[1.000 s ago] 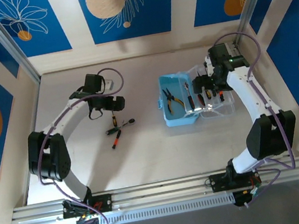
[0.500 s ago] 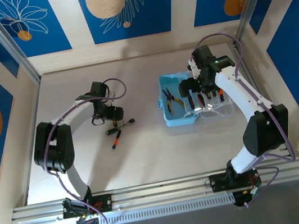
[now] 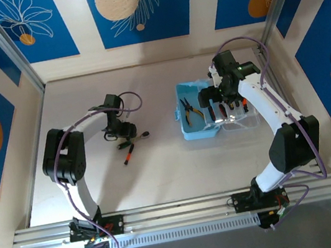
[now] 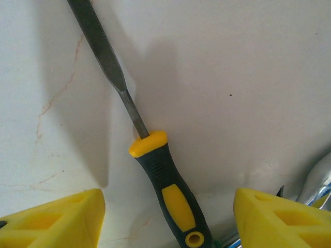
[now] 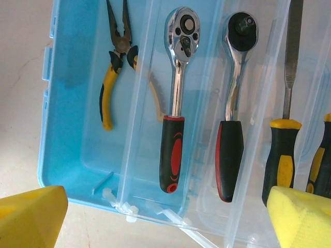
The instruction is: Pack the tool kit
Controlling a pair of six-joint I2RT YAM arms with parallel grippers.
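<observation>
Noting case sitting open on table, right of centre, clear lid folded out to its right. Seeing pliers lying in the blue base, near its left wall. Seeing ratchet just beside pliers, behind clear plastic; not telling which compartment. Finding right gripper hovering above case, jaws standing wide, gripping nothing. Moving left across table: finding file lying flat, black-and-yellow handle nearest the wrist camera, blade pointing away. Finding left gripper low over that handle, fingers straddling it, gaps showing on both sides, touching nothing. Spotting red-and-black screwdriver lying loose nearby.
</observation>
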